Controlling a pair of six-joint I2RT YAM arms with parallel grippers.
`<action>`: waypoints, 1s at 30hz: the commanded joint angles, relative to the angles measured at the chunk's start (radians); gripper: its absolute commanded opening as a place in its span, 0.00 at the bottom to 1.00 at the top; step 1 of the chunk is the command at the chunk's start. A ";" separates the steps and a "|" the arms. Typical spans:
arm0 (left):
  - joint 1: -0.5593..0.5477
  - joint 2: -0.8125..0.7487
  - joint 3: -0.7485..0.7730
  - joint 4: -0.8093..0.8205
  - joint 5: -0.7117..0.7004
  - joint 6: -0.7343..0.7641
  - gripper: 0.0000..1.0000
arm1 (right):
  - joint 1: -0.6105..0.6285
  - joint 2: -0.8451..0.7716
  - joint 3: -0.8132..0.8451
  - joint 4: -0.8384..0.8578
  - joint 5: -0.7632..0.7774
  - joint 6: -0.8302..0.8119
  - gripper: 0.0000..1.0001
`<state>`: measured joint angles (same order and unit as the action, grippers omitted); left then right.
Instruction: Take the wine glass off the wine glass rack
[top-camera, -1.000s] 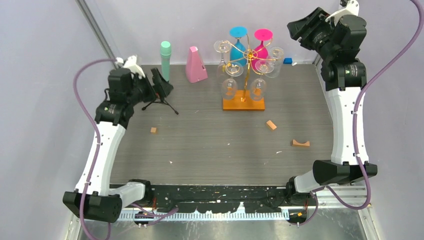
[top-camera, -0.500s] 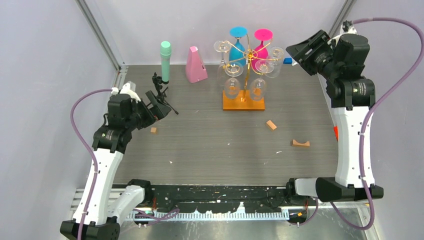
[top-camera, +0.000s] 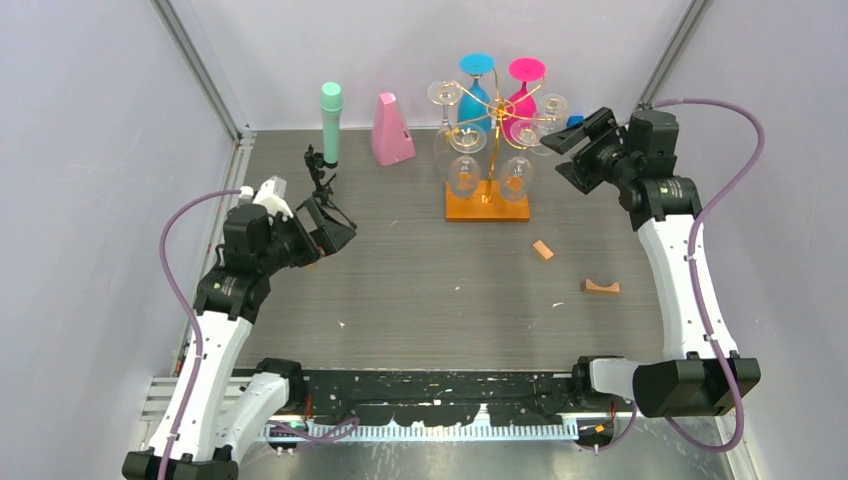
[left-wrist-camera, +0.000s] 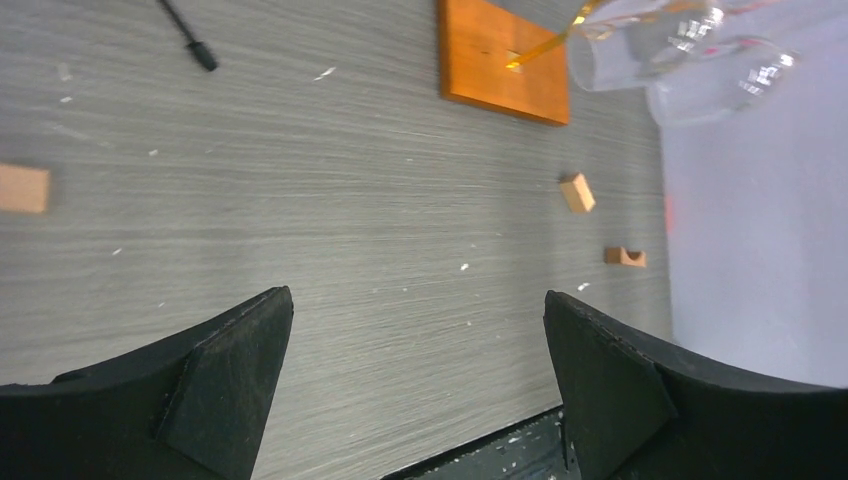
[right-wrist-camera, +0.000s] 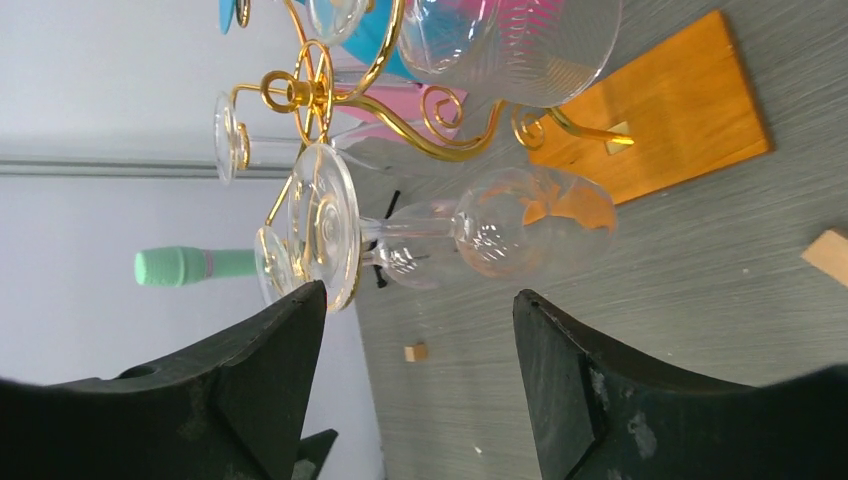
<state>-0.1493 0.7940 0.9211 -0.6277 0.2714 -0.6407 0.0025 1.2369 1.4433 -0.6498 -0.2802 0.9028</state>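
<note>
Top external: the wine glass rack (top-camera: 487, 205) stood far-centre on the tabletop (top-camera: 430, 290). The right end effector (top-camera: 558, 158) was just right of it and the left end effector (top-camera: 340, 228) well apart.

Left wrist: fingers released, empty.

Right wrist: fingers released, framing a hanging wine glass (right-wrist-camera: 530, 235) without touching it. A skewed pull could knock neighbouring glasses or tip the rack. The overlapping clear bowls were hard to separate.

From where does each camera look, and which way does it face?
Top external: high at the near edge, looking down at the table; left gripper and right gripper show.
Left wrist: over the table, facing the wine glass rack; own open fingers show.
Right wrist: close to the rack, facing a clear wine glass; own open fingers show.
Shared: rack's orange base, in all three.
</note>
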 joint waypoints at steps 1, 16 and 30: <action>-0.003 0.015 -0.014 0.159 0.162 0.010 1.00 | -0.002 -0.002 -0.052 0.232 -0.070 0.144 0.74; -0.003 0.138 0.044 0.136 0.110 0.001 1.00 | -0.002 -0.009 -0.194 0.506 -0.060 0.346 0.59; -0.003 0.152 0.049 0.120 0.066 0.025 1.00 | -0.002 0.029 -0.176 0.486 -0.067 0.313 0.35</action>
<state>-0.1505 0.9340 0.9211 -0.5282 0.3477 -0.6418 0.0025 1.2636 1.2484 -0.2054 -0.3401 1.2278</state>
